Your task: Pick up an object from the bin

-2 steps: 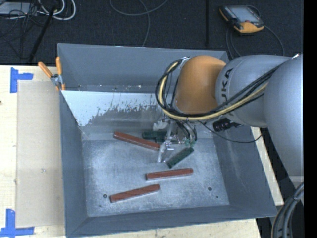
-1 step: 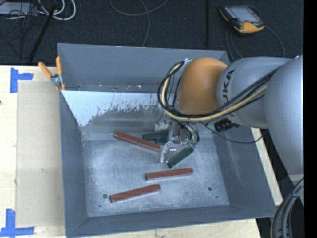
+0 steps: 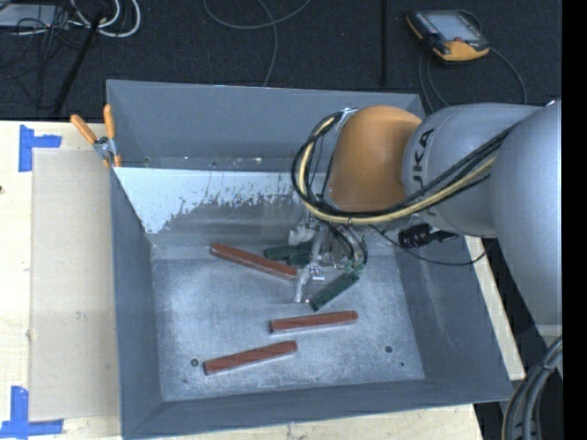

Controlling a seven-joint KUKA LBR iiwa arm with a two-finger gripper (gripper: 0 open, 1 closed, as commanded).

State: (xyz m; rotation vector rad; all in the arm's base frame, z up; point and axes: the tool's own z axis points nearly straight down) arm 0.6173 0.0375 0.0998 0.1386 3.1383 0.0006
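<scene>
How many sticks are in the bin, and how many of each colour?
Reddish-brown sticks: 3
Dark green pieces: 2, partly hidden by the gripper, so they might be one thing
Total: 5, or 4 if the green bits join

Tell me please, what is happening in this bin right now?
The arm's gripper is down in the grey bin, near its middle, at the right end of a reddish-brown stick and beside a dark green piece. A second stick and a third stick lie nearer the front wall. Whether it grips anything cannot be told.
</scene>
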